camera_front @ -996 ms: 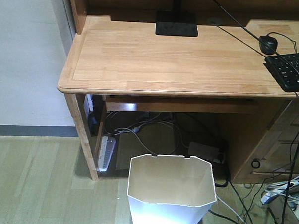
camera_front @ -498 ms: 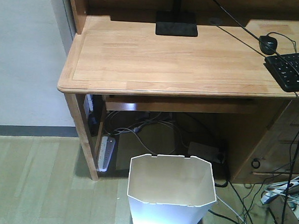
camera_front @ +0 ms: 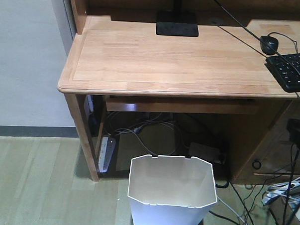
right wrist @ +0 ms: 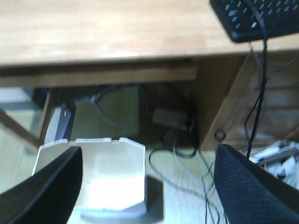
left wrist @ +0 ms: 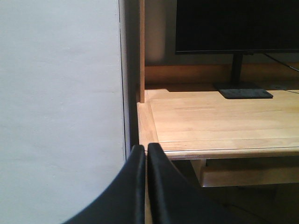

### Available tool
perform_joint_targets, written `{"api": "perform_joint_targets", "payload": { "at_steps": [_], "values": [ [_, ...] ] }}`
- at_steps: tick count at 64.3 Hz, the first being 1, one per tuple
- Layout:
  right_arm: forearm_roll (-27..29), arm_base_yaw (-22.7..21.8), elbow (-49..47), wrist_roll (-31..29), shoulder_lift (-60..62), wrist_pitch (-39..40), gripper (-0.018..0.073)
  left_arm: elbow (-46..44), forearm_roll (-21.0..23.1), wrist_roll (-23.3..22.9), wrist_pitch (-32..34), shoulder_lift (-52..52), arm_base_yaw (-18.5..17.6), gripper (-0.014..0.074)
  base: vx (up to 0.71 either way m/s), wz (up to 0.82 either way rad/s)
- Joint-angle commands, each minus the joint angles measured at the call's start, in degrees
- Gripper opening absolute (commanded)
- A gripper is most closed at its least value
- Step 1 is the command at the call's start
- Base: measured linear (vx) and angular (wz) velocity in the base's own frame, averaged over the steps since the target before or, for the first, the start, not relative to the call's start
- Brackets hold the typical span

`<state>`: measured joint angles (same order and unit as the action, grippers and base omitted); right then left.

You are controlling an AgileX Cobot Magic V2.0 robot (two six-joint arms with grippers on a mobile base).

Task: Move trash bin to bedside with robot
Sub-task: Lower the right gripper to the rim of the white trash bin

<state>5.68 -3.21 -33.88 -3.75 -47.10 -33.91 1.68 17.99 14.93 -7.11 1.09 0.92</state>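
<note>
**A:** Cables, mostly. The white plastic trash bin with the corner-cut rim point(camera_front: 168, 218) stands on the floor in front of the light wooden desk point(camera_front: 167, 58). Loose grey and black cables point(camera_front: 232, 214) lie just beside its right side. A jaw coming down there could snag one, or tip the bin, which looks light.

**B:** And the jaws?

**A:** The right gripper point(right wrist: 149, 151) hangs above the bin with its jaws spread wide, holding nothing. The bin sits left of their middle, so closing from here would likely miss the rim. The left gripper point(left wrist: 145, 147) has its jaws pressed together, empty, facing the pale wall point(left wrist: 60, 93).

**B:** What does each view add?

**A:** Only the right wrist view shows that spread; the front view catches just a black bit of that arm. Only the left wrist view shows the black flat monitor point(left wrist: 236, 25). No view shows the bed, so the route there is guesswork.
</note>
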Motion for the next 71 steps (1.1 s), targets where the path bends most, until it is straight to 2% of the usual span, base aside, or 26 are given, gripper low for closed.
{"api": "perform_joint_targets", "payload": {
  "at_steps": [1, 19, 42, 56, 71],
  "values": [
    [0.5, 0.0, -3.8, -0.9, -6.0, 2.9, 0.0538, 1.2, 0.6, -0.2, 3.8, 0.5, -0.3, -0.0006, 0.0, 0.0],
    [0.3, 0.0, -7.2, -4.2, -21.8, 7.1, 0.0538, 1.2, 0.6, -0.2, 3.8, 0.5, -0.3, -0.0006, 0.0, 0.0],
    [1.8, 0.0, -10.6, -11.2, -44.9, 11.5, 0.0538, 1.2, 0.6, -0.2, 3.8, 0.5, -0.3, -0.0006, 0.0, 0.0],
    [4.2, 0.0, -13.6, -16.3, -57.5, 18.1, 0.0538, 1.2, 0.6, -0.2, 3.8, 0.5, -0.3, -0.0006, 0.0, 0.0],
    [5.1, 0.0, -17.2, -19.0, -70.8, 24.5, 0.0538, 1.2, 0.6, -0.2, 3.8, 0.5, -0.3, -0.0006, 0.0, 0.0]
  ]
}}
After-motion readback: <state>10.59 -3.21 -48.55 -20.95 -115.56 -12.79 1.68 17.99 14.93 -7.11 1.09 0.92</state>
